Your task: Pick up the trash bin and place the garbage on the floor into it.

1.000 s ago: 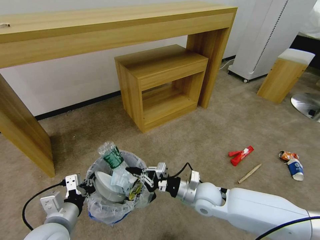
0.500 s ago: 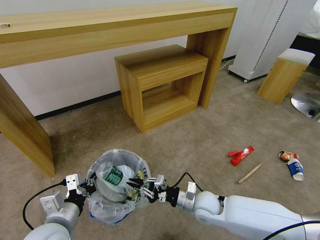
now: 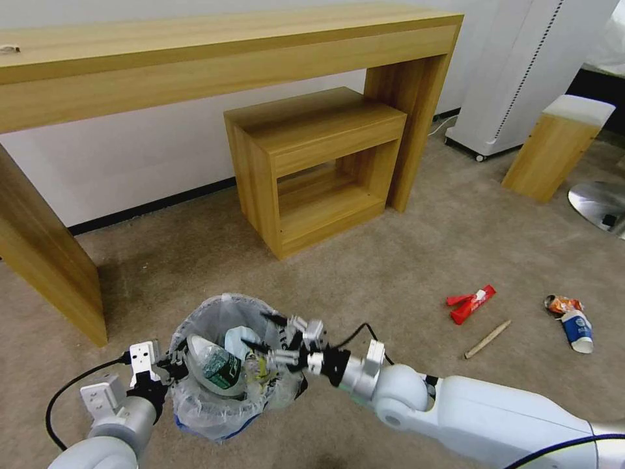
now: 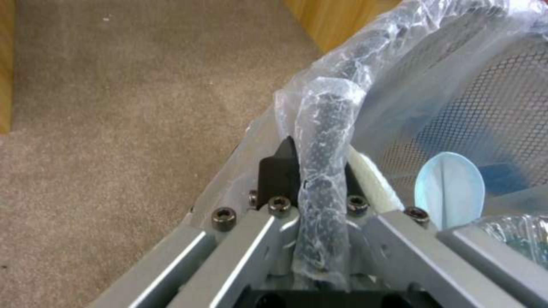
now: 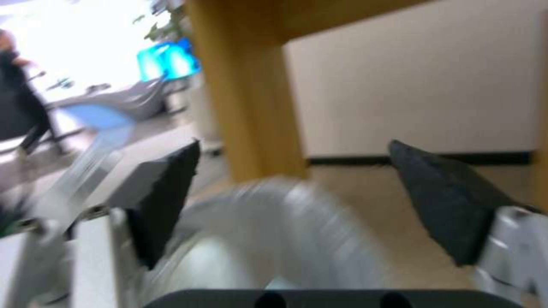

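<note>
I have the trash bin [image 3: 221, 365] low in front of me on the floor [image 3: 390, 273], my left gripper [image 3: 170, 365] clamped on its near-left rim. My left wrist view shows that grip plainly: the bag-wrapped rim [image 4: 325, 141] runs between the dark fingers [image 4: 277, 171], with mesh wall and a pale blue face mask [image 4: 448, 188] inside. My right gripper [image 3: 263, 332] hangs over the bin's right rim with its fingers spread apart and nothing between them; my right wrist view confirms the gap, looking past the two dark pads [image 5: 165, 201] at a blurred pale shape and a wooden leg.

Inside the bin I count one green-label bottle [image 3: 218, 368] lying on its side, one white slipper [image 3: 195, 355] against the left wall, and some yellowish wrappers by the right wall.

Four pieces of litter lie on the floor to my right, well apart from the bin: one red packet [image 3: 472, 303], one wooden stick [image 3: 487, 339], one crushed orange can [image 3: 561, 303] and one blue-white paper cup [image 3: 577, 330], the last two touching. The carpet between bin and litter is open. A long counter [image 3: 215, 45] and a small wooden shelf unit [image 3: 312, 169] stand beyond against the wall.
</note>
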`<state>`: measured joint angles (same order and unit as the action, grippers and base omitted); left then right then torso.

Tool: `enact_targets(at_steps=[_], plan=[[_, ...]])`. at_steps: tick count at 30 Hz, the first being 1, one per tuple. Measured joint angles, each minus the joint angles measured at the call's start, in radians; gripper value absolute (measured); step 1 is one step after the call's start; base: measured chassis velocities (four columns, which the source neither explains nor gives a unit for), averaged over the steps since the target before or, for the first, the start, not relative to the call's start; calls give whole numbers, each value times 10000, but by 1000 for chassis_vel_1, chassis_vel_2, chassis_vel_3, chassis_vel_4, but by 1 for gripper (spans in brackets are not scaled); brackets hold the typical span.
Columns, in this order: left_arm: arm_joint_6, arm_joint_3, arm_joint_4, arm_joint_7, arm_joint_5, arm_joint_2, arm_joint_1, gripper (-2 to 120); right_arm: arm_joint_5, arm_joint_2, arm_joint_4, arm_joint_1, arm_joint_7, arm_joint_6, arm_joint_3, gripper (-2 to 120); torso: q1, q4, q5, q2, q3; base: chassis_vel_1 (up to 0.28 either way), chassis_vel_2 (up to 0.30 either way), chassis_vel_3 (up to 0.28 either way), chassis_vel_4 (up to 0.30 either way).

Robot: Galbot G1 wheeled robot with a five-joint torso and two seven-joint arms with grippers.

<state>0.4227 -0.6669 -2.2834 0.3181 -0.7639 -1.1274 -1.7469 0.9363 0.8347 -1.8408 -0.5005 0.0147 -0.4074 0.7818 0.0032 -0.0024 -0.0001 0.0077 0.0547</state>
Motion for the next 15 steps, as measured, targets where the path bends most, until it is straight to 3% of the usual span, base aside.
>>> enact_targets(at_steps=[5, 15], plan=[[0, -30, 35, -2, -23, 117, 10, 1, 377, -71, -167, -320, -948, 304, -1216, 100, 0, 0, 1, 0, 0, 0, 0, 0, 0], [-19, 62, 221, -87, -38, 179, 220, 1, 697, -648, 49, -1510, -2760, 897, -4101, 100, 0, -3, 0, 0, 1, 0, 0, 0, 0]])
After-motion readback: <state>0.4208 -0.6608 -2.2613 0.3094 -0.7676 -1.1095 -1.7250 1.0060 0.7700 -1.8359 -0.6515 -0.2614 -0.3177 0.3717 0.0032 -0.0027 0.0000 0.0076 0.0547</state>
